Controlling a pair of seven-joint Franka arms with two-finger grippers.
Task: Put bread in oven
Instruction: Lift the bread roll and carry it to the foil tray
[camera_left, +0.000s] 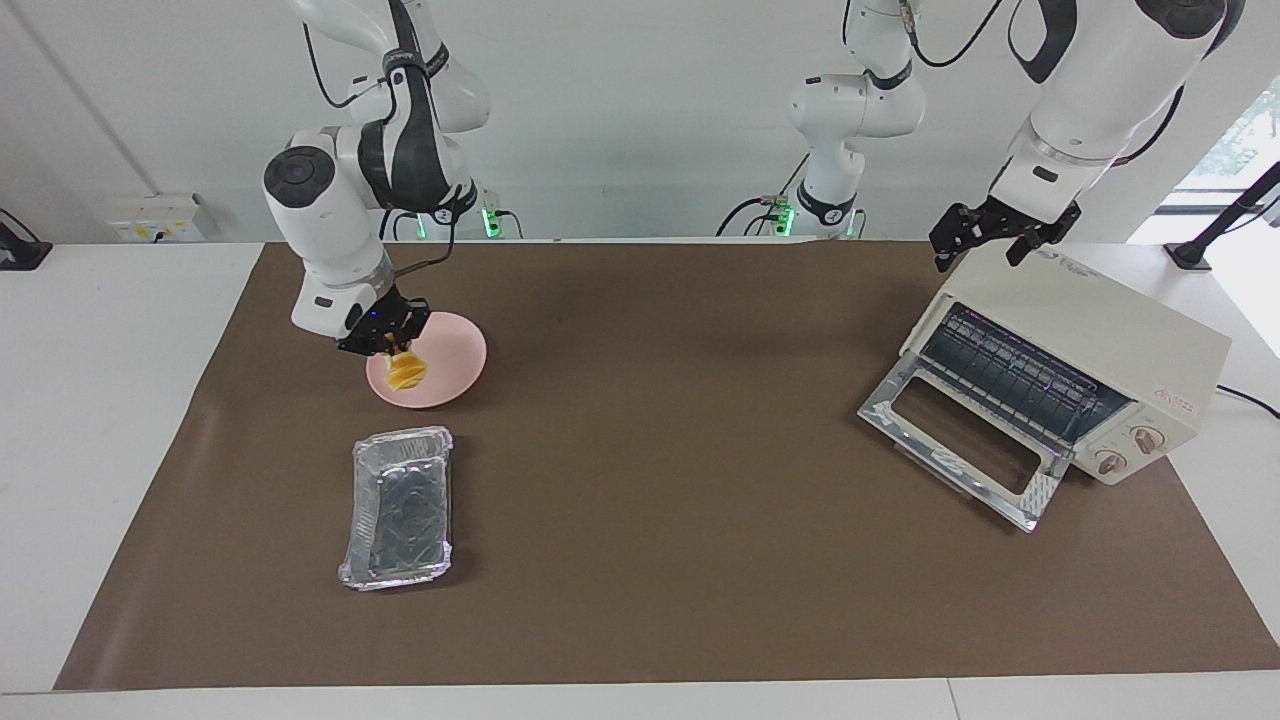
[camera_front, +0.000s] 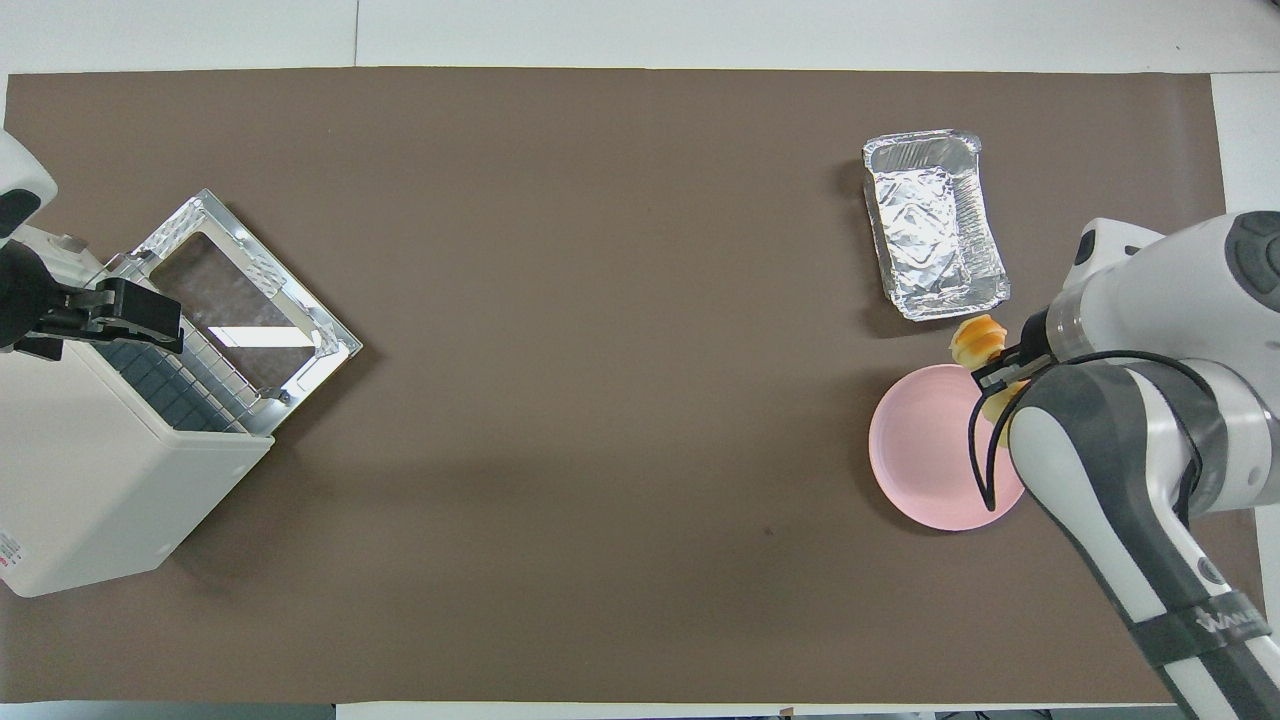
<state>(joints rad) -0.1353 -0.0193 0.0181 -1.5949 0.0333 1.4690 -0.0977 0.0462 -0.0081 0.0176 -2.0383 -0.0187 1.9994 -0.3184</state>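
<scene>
Facing view, left to right. Right gripper, upper left of frame: fingers clamped on bread, raised over edge of pink plate. Foil tray below plate in frame. Oven, right of frame: door down, rack visible. Left gripper, upper right: fingers apart, waiting over oven top.

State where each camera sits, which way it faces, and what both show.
Facing view: high across the table, looking at the robots; both arms, left pincer over the oven, right pincer gripping the bread above the plate.
Overhead view: above the robots' end, looking forward and steeply down; both arms enter.
Shared: oven, bread, plate, foil tray.
</scene>
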